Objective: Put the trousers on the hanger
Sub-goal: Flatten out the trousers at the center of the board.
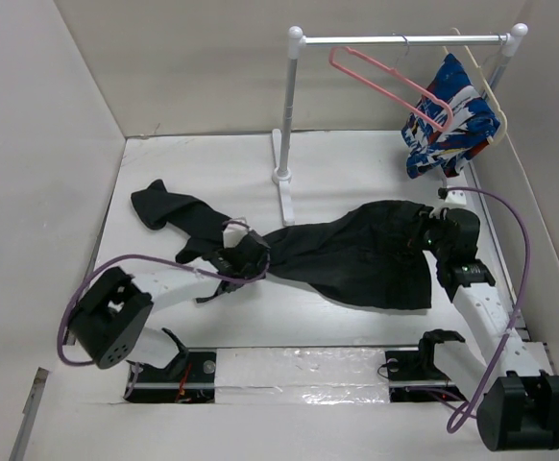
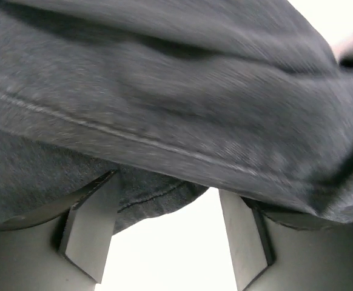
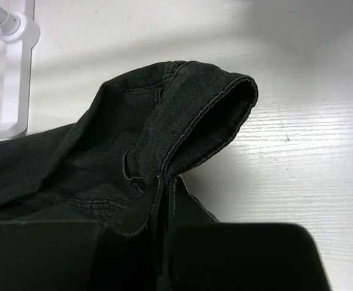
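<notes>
The black trousers lie spread across the middle of the table, legs trailing to the far left. The pink hanger hangs by its hook on the white rail at the back. My right gripper is shut on the trousers' waistband, which folds up above the closed jaws. My left gripper is open at the legs; its fingers stand wide apart with the cloth draped over their tips and white table between them.
A white clothes rail stands at the back on a post and foot. A cream-white hanger with a blue, white and red patterned garment hangs at its right end. White walls close in left and back.
</notes>
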